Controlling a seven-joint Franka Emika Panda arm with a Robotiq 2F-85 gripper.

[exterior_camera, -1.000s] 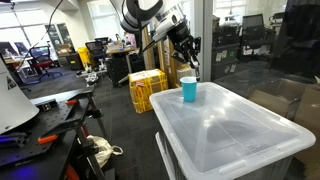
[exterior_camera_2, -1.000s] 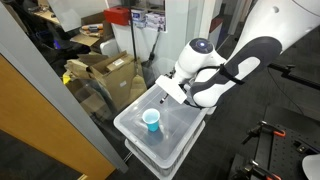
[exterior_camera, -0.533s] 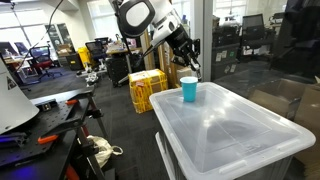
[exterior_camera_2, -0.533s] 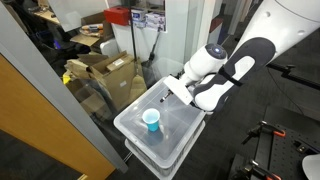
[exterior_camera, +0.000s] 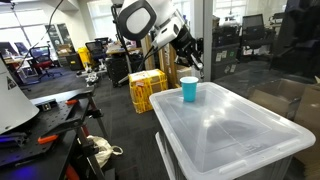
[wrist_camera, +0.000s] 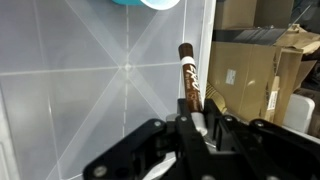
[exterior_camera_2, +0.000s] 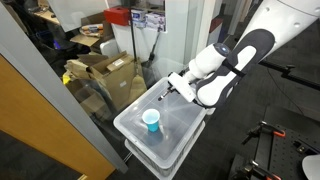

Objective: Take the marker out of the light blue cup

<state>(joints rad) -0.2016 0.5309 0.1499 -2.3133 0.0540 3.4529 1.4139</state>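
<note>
Marker (wrist_camera: 188,72): one, clamped in gripper (wrist_camera: 197,120) | light blue cup (exterior_camera: 189,89): one, on bin lid (exterior_camera: 235,130)

Large translucent plastic bin (exterior_camera: 240,135), smooth and faintly glossy, small light blue cup (exterior_camera: 189,91), matt outside, thin dark marker (wrist_camera: 187,72), slight sheen, brown cardboard boxes (wrist_camera: 255,72), matt.

The light blue cup (wrist_camera: 152,3) is cut off at the top. The lower end of the marker (wrist_camera: 188,75) shows between the gripper's fingers.
</note>
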